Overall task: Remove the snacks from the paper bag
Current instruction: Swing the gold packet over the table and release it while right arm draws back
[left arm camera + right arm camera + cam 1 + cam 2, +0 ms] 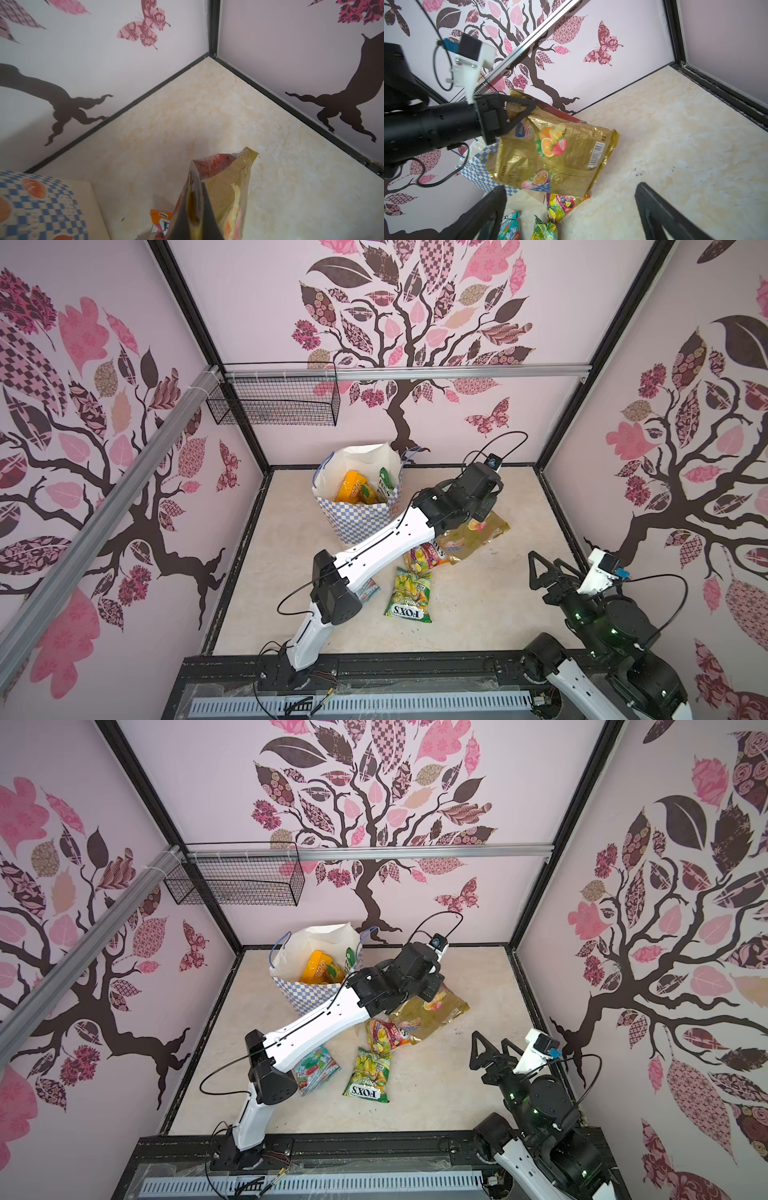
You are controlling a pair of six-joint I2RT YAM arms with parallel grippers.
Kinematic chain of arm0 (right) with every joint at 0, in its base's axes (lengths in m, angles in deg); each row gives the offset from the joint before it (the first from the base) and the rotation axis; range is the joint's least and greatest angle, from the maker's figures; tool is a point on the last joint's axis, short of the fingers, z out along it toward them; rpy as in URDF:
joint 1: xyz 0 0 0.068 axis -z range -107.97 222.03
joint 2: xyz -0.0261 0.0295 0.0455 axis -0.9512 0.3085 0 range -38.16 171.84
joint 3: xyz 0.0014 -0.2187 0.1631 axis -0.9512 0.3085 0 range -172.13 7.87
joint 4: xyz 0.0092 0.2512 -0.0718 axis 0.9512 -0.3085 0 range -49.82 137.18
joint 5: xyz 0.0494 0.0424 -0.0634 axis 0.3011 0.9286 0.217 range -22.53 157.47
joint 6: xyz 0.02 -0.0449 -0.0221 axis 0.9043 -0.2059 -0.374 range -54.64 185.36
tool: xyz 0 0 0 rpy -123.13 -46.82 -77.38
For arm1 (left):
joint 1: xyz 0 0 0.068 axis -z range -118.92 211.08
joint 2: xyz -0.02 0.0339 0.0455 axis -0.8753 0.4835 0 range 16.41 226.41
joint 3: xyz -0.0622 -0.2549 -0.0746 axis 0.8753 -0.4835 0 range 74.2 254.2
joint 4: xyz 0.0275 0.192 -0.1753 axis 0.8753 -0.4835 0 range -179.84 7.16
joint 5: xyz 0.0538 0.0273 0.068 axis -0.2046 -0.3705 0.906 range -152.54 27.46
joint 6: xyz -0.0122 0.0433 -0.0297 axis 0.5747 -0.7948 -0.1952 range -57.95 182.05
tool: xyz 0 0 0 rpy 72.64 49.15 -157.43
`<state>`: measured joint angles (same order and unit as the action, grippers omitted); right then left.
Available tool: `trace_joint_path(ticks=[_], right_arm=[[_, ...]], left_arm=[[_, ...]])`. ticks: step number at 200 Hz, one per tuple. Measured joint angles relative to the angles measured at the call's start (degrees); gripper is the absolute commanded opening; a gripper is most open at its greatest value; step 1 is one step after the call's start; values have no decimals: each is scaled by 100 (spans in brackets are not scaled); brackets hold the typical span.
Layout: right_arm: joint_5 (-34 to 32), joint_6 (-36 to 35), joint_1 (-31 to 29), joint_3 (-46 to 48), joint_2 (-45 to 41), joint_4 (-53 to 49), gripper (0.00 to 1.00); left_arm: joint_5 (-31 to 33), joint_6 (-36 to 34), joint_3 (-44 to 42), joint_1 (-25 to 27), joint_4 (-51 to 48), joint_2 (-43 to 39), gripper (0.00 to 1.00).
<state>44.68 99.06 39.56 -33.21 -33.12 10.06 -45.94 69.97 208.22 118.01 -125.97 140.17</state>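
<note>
Left gripper, clamped on the large crinkly gold-brown packet, hangs it at four o'clock of the blue-checked paper bag; right gripper gapes.

Printed matter, as legible:
- Green packet on the tabletop: "FOX'S" in white, upside down in both top views.
- Second green packet, inside the paper bag: "FOX", the rest hidden.
- Orange-pink packet: part of "FOX'S".
- Teal packet: "SSOM".
- Gold bag: barcode with unreadable digits; other print illegible.
</note>
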Motion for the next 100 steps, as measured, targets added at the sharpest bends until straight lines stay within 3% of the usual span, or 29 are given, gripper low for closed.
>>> trace_joint_path(ticks=[33,89,100], right_arm=[[7,22,0,0,0,-136,100],[310,153,0,57,111,-50,100],[455,203,0,107,291,-11,100]], left_arm=[[-699,472,26,-348,409,787,0],[-929,710,361,-1193,428,1735,0],[-925,708,498,-1300,389,1838,9]])
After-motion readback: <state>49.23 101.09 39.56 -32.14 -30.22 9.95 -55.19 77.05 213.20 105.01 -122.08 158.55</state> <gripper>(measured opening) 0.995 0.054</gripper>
